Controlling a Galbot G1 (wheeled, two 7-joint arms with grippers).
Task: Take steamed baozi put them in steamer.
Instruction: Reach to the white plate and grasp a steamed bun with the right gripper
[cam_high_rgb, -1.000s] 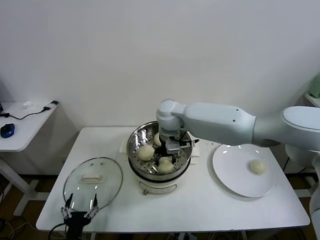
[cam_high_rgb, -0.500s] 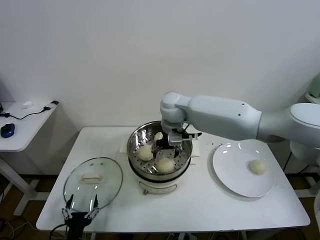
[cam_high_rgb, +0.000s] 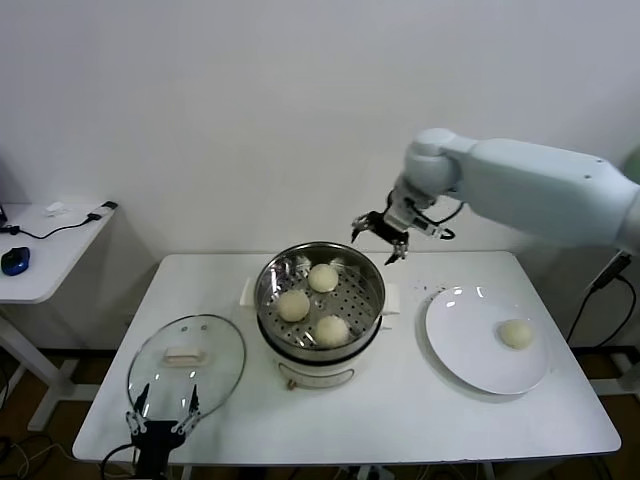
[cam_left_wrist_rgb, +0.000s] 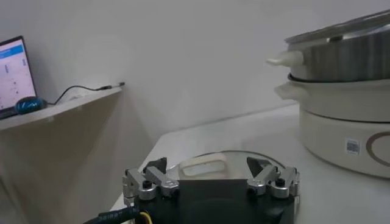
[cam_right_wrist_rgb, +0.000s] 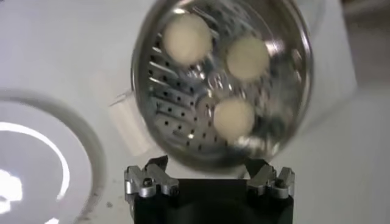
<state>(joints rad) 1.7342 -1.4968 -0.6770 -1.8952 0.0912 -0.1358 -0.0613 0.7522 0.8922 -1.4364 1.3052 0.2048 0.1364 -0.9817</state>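
On the table (cam_high_rgb: 400, 400): a steamer, a glass lid and a white plate are set out in a row.
Steamer (cam_high_rgb: 320, 345): a shiny steel pot on a white base, stood near the middle of the table; its perforated tray is seen from above in the right wrist view (cam_right_wrist_rgb: 183, 115).
Buns in the steamer: three cream-white buns are seen on the tray, one toward the back (cam_high_rgb: 322, 277), one at the robot's left (cam_high_rgb: 293, 304), one at the front (cam_high_rgb: 332, 329); they lie apart from one another.
Bun on the plate (cam_high_rgb: 516, 333): one bun is left on the white plate (cam_high_rgb: 465, 345), to the right of the steamer.
Right pincer (cam_high_rgb: 379, 238): held in the air above and behind the steamer's right rim, fingers spread wide, nothing gripped.
Left pincer (cam_high_rgb: 160, 412): parked low at the table's front edge, just before the glass lid (cam_high_rgb: 215, 345); its fingers are spread and nothing is held.
Side desk (cam_high_rgb: 40, 265): a blue mouse and a cable are seen on it, off to the left.
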